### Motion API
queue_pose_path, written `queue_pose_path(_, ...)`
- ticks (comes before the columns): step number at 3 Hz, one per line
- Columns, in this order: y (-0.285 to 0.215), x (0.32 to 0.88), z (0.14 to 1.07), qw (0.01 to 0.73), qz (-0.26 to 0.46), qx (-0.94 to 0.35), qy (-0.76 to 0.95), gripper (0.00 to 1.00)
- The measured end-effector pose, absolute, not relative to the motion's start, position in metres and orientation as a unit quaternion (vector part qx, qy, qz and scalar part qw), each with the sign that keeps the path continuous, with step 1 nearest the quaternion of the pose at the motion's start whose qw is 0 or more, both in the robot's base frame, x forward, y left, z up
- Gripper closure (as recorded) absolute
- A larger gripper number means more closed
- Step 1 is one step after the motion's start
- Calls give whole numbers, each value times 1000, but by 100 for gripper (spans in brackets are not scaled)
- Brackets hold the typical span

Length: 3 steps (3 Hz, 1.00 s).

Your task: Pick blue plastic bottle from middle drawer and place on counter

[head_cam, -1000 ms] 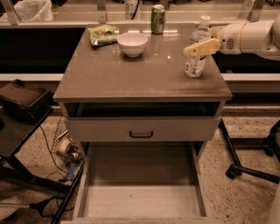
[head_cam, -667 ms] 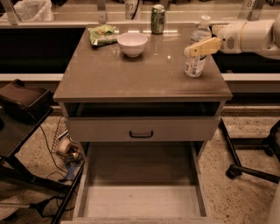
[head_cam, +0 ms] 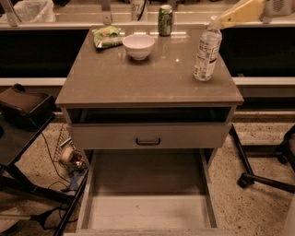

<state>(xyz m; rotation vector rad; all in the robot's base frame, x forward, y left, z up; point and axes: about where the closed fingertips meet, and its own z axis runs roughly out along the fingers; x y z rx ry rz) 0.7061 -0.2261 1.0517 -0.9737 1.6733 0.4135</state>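
Note:
The blue plastic bottle (head_cam: 207, 54) stands upright on the counter (head_cam: 138, 78), near its right edge. My gripper (head_cam: 224, 19) is at the upper right, just above and to the right of the bottle's white cap. Its yellowish fingers (head_cam: 242, 11) are off the bottle and hold nothing. The middle drawer (head_cam: 147, 212) is pulled out at the bottom of the view, and only its pale floor shows inside.
A white bowl (head_cam: 138, 46), a green chip bag (head_cam: 107, 37) and a green soda can (head_cam: 165, 20) sit at the back of the counter. The drawer front with the black handle (head_cam: 148, 141) is above the open drawer. A dark side table (head_cam: 23, 120) stands left, a chair base (head_cam: 267, 177) right.
My gripper has let go of the bottle and drawn back up and to the right. The bottle now stands free on the counter.

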Motion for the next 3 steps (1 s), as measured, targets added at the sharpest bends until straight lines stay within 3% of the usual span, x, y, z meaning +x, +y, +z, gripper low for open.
queue_pose_path(1,-275,647,1141,583,96,-405,698,0)
queue_pose_path(2,-343,558,1226,638,-5,-310,704,0)
queue_pose_path(3,-359,518,1234,666,-26,-244,704,0)
